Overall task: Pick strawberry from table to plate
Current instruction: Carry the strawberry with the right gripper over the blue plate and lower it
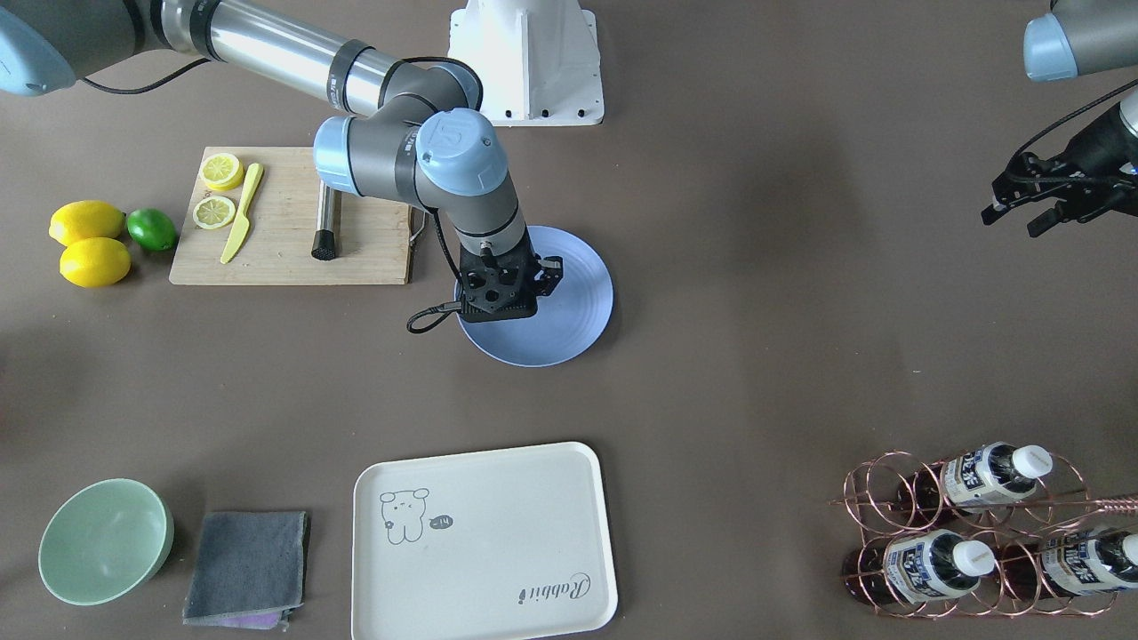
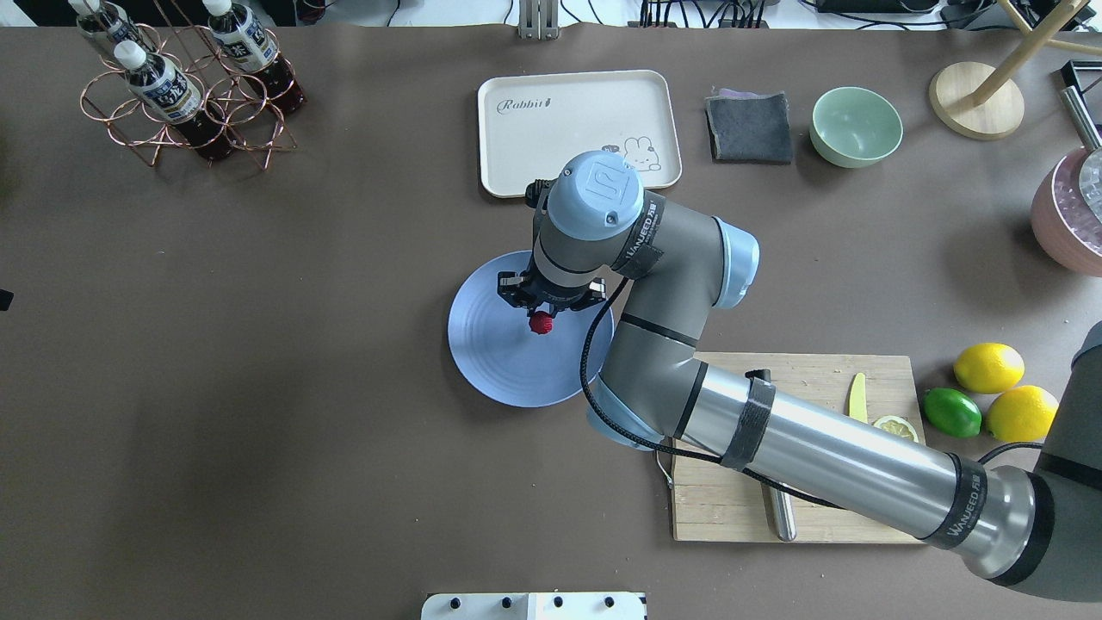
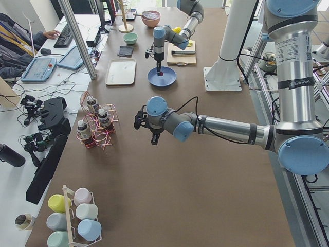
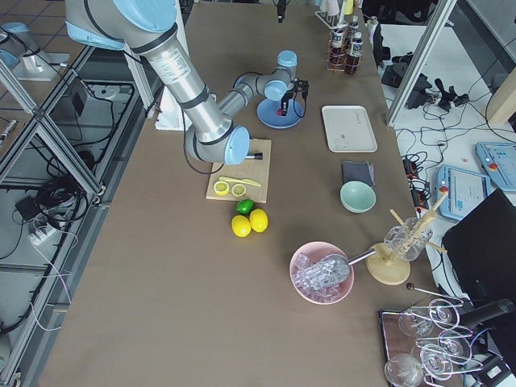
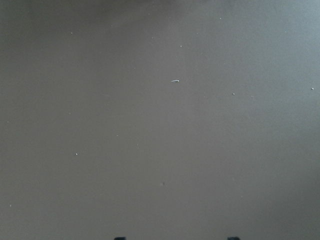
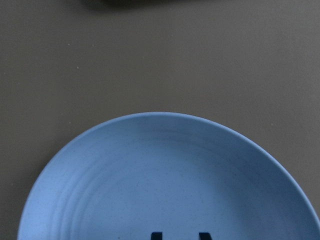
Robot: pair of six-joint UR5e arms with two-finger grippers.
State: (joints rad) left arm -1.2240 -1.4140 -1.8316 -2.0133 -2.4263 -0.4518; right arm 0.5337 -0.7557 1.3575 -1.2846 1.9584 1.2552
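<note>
The small dark-red strawberry (image 2: 541, 323) hangs at the tips of my right gripper (image 2: 541, 315), just over the middle of the blue plate (image 2: 491, 353), and the gripper is shut on it. The right wrist view shows the plate (image 6: 160, 175) close below. The two fingertips (image 6: 156, 235) stand a narrow gap apart at the bottom edge, and the berry itself is out of that frame. My left gripper (image 1: 1022, 212) hovers open over the bare brown table (image 2: 258, 387), far from the plate, holding nothing.
A wooden cutting board (image 2: 801, 448) with lemon slices and a yellow knife lies under my right forearm. Two lemons and a lime (image 2: 951, 412) sit beside it. Beyond the plate are a cream tray (image 2: 577, 120), a grey cloth (image 2: 749, 127), a mint bowl (image 2: 857, 127) and a copper bottle rack (image 2: 185, 95).
</note>
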